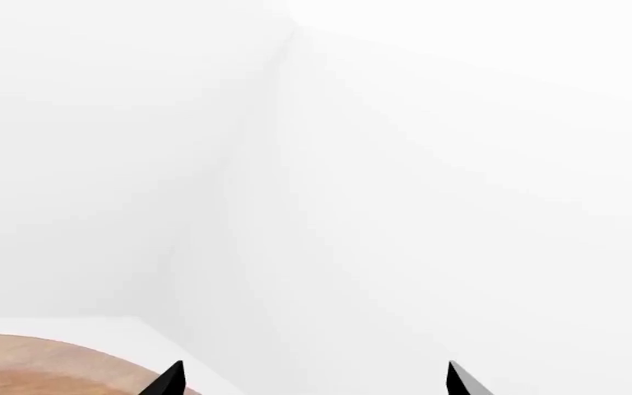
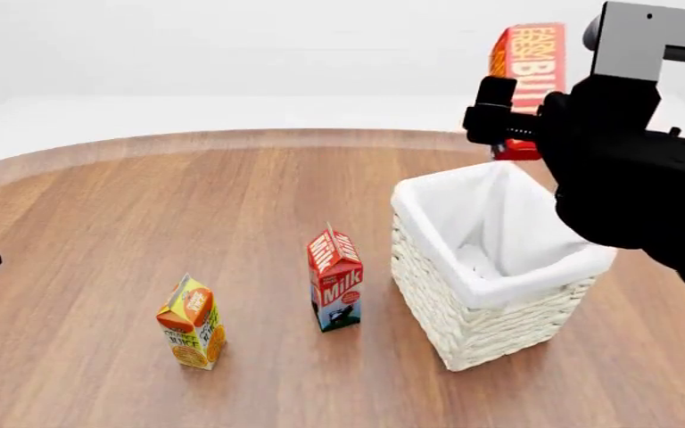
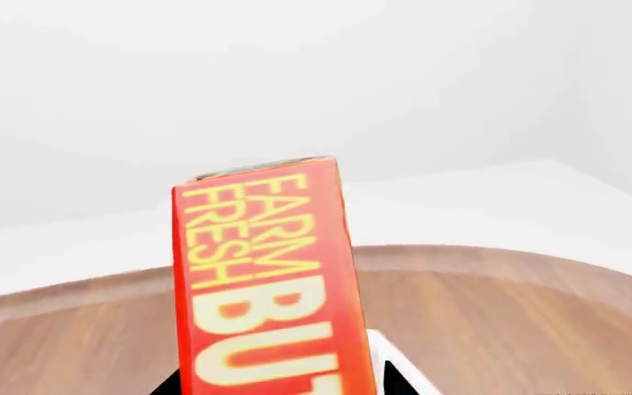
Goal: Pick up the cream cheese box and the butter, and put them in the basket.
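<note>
Right gripper (image 2: 512, 125) clamped on the butter (image 2: 533, 67), held upright in the air above the basket's (image 2: 485, 308) far rim, left gripper (image 1: 313, 380) fingers spread apart beside the table (image 2: 140, 232), milk carton (image 2: 335, 280) and juice carton (image 2: 193, 323) standing left of the basket

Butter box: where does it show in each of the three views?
Head view: butter held up at upper right, above the basket's far rim.
Right wrist view: fills lower centre, lettering visible.
Left wrist view: not in it.
Shared landmark: the wooden table edge, seen in all three.
</note>
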Tool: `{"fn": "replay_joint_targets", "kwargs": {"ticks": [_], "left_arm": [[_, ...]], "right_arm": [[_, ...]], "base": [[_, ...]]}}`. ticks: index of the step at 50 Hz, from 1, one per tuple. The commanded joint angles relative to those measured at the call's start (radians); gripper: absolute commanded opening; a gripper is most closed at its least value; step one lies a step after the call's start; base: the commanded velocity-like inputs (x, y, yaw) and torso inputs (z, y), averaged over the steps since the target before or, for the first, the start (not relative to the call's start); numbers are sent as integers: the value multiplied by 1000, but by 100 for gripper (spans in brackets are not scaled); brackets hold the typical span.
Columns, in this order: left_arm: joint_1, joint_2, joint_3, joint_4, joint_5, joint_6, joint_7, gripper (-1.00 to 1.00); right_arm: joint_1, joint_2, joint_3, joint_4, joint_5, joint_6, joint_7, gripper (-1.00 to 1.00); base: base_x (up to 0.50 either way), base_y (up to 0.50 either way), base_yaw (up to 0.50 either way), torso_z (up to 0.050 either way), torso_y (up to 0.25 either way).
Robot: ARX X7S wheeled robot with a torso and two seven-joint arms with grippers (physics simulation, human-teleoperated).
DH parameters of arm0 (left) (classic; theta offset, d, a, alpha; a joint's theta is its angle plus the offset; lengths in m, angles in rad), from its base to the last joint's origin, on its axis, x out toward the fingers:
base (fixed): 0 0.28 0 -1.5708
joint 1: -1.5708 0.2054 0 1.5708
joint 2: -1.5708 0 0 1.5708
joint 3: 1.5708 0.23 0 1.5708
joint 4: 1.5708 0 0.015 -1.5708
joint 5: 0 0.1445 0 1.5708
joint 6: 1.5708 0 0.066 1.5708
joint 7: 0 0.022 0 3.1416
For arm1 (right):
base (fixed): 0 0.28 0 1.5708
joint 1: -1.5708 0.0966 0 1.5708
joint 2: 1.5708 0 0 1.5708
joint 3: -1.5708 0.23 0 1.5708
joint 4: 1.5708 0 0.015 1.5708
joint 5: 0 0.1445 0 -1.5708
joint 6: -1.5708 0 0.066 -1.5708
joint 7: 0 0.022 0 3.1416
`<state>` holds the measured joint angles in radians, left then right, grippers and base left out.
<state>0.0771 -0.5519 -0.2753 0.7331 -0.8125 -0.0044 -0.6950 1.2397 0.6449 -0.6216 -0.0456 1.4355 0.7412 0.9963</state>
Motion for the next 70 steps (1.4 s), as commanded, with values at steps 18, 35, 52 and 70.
{"fn": "replay_joint_targets", "kwargs": {"ticks": [18, 35, 52, 70], "left_arm": [[-1, -2, 1, 2, -4, -1, -5, 100], [-7, -2, 5, -5, -1, -1, -4, 100], [-7, -3, 7, -8, -2, 1, -3, 100], [-6, -4, 7, -7, -1, 1, -4, 100]], "right_arm": [[20, -72, 17, 177, -139, -99, -68, -100], [-19, -123, -2, 317, -188, -158, -126, -100], [-41, -140, -18, 379, -228, -191, -136, -100], [-71, -161, -29, 440, -256, -232, -171, -100]], "base": [[0, 0, 0, 0, 1], [0, 0, 0, 1, 2], [0, 0, 0, 1, 1], [0, 0, 0, 1, 2]]}}
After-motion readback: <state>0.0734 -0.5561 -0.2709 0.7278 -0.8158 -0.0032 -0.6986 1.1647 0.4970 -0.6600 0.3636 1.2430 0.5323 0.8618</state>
